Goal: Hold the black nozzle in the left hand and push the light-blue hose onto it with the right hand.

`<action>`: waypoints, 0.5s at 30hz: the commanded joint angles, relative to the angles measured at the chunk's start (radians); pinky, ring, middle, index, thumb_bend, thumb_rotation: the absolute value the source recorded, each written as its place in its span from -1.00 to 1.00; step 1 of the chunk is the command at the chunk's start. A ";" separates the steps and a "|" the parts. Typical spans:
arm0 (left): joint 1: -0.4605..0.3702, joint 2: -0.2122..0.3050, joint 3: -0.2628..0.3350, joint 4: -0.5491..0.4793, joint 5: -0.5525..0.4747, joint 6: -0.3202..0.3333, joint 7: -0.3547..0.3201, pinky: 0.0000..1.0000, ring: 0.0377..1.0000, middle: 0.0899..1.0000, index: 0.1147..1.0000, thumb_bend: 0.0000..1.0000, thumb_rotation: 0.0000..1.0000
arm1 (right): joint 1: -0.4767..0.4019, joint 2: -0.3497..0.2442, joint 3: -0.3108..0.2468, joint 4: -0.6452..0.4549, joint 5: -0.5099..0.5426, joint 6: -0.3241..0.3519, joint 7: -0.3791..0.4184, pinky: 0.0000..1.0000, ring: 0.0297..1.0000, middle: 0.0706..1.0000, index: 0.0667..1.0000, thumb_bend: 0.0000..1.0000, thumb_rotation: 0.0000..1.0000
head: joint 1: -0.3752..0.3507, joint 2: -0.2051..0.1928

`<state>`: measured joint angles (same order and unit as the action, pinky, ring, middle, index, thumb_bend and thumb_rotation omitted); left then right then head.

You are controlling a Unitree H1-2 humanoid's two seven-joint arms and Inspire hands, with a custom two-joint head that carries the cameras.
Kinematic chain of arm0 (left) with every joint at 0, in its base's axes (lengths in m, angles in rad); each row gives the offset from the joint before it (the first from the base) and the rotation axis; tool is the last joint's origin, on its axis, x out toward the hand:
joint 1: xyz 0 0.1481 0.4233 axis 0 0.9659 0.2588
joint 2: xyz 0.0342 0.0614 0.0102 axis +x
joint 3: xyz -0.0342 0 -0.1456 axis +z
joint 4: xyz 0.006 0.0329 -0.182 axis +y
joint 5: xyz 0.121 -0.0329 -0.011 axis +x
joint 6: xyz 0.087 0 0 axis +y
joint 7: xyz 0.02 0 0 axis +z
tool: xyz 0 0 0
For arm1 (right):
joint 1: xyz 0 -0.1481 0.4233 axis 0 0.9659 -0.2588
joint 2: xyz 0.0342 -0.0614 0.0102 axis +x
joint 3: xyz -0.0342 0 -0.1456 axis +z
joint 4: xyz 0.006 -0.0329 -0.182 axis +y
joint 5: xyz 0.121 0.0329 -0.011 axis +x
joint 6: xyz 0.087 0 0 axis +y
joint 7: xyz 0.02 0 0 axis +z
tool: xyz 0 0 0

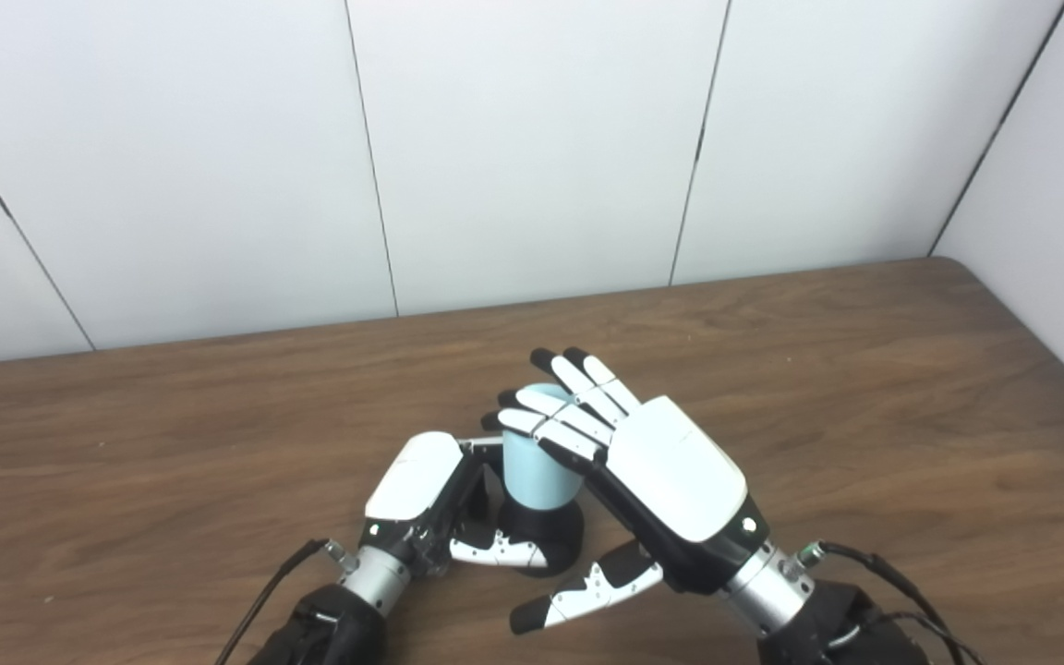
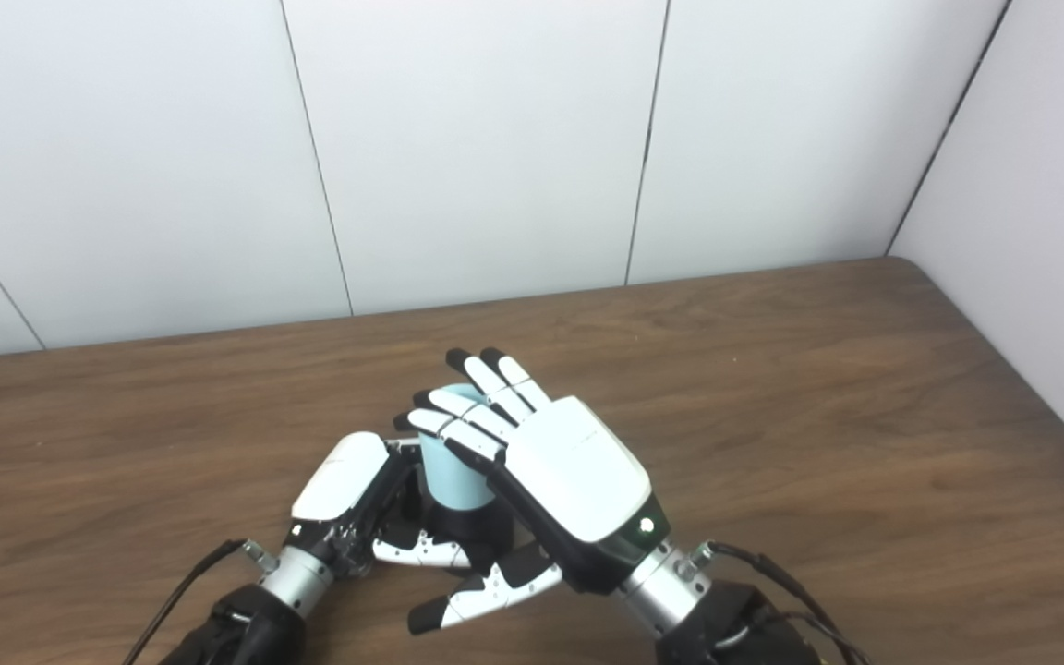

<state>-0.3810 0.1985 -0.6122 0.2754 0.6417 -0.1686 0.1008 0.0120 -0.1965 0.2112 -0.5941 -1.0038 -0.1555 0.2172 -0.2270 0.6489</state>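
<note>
Hose already sits upright on the nozzle — the light-blue hose (image 1: 537, 471) stands with its lower end in or on the black nozzle (image 1: 555, 538), so the mating looks mostly done; whether it is fully seated can't be told, the joint is partly hidden.

Left hand (image 1: 421, 503) is wrapped around the nozzle base, fingers curled behind the hose, thumb across the front — gripping the nozzle.

Right hand (image 1: 643, 466) lies flat over the hose top, fingers (image 1: 578, 406) spread and extended, thumb hanging free below; it holds nothing, looks like a palm press rather than a grasp.

Left to do, by my read: final push down, then release.

Hose top is open; nothing visible inside it.

The assembly stands on the table (image 1: 864, 388) near the front edge, about mid-width, well away from the rounded far right corner.
</note>
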 commanded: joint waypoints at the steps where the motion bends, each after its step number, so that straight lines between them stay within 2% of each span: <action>1: 0.102 0.037 -0.062 0.092 0.052 0.074 -0.149 -0.58 -0.34 -0.23 -0.06 -0.01 -1.00 | -0.008 0.005 -0.012 -0.049 0.008 0.002 0.001 1.00 1.00 0.76 0.69 0.79 0.64 | 0.001 0.000; 15: 0.105 0.037 -0.056 0.094 0.041 0.067 -0.146 -0.63 -0.34 -0.25 -0.07 -0.01 -1.00 | 0.007 0.011 -0.048 -0.028 0.033 -0.030 -0.046 1.00 1.00 0.97 0.88 0.73 0.64 | 0.000 -0.001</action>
<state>-0.3806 0.1986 -0.6126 0.2755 0.6416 -0.1687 0.0992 0.0359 -0.1885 0.1760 -0.5942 -0.9886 -0.1612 0.2166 -0.2286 0.6473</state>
